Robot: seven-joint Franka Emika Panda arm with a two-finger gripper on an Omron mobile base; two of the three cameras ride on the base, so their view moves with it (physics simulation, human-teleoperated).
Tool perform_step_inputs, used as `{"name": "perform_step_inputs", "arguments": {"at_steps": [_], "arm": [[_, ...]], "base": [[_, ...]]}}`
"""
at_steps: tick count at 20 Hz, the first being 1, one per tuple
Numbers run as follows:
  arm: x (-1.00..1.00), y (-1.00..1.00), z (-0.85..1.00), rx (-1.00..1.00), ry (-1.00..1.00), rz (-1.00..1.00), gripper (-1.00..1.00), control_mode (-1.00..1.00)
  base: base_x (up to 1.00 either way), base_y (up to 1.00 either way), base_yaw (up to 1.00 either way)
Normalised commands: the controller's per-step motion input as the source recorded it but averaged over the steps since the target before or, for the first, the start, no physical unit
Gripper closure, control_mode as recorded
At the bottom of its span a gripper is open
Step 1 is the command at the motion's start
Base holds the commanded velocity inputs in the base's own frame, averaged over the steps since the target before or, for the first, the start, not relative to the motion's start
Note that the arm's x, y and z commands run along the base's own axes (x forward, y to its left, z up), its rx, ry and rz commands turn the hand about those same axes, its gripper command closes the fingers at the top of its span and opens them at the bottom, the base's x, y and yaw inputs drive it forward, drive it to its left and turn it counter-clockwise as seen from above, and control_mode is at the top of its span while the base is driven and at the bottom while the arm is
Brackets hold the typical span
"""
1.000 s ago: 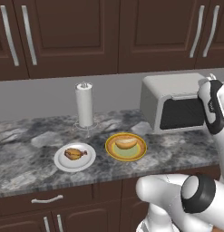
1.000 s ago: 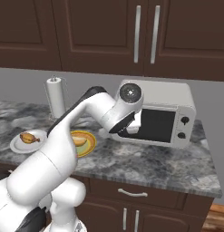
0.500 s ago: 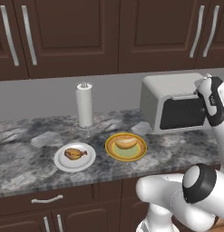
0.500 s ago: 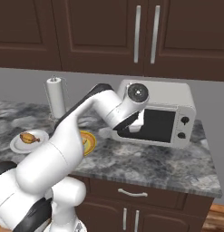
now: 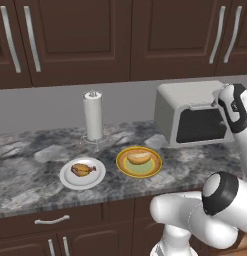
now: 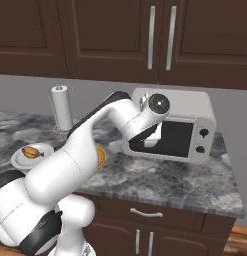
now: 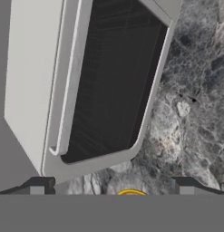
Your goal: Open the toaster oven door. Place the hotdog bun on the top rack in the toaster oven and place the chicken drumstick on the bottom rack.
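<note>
Surface (image 5: pixel 25 180): grey marbled counter under dark wood cabinets, carrying everything below.
Toaster oven (image 5: pixel 187 97): silver-grey box at the right end of the surface, against the back wall; two dark knobs on its right front in the right base view.
Toaster oven door (image 7: pixel 109 77): closed, dark glass in a light grey frame, its bar handle running along the top edge; in the hand view it stands just ahead of the fingertips.
Arm: reaches up across the oven front, hand level with the door's top.
Jaws (image 7: pixel 113 183): spread wide and released, grasping nothing, the two dark tips apart at the bottom of the hand view.
Paper towel roll (image 5: pixel 93 116): upright on a wire stand near the back edge, left of the oven.
Yellow plate (image 5: pixel 154 169): mid-surface, left of the oven.
Hotdog bun (image 5: pixel 138 157): lying on the yellow plate.
White plate (image 5: pixel 70 180): just left of the yellow plate, toward the front edge.
Chicken drumstick (image 5: pixel 82 170): lying on the white plate.
</note>
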Motion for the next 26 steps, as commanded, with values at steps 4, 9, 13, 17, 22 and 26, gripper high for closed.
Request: {"name": "perform_step_inputs", "arguments": {"at_steps": [4, 9, 13, 17, 22, 26], "arm": [[0.07, 0.01, -0.18, 0.02, 0.06, 0.00, -1.00, -1.00], [0.15, 0.00, -0.23, 0.02, 0.10, 0.00, -1.00, -1.00], [0.17, 0.00, -0.12, 0.04, 0.02, 0.00, -1.00, -1.00], [0.05, 0.00, 0.02, 0.04, -0.03, 0.00, -1.00, -1.00], [0.16, 0.00, 0.02, 0.00, 0.00, 0.00, -1.00, -1.00], [0.14, 0.06, 0.02, 0.00, 0.00, 0.00, -1.00, -1.00]], "base": [[0.00, 0.00, 0.00], [0.00, 0.00, 0.00], [0.00, 0.00, 0.00], [0.00, 0.00, 0.00], [0.00, 0.00, 0.00], [0.00, 0.00, 0.00]]}}
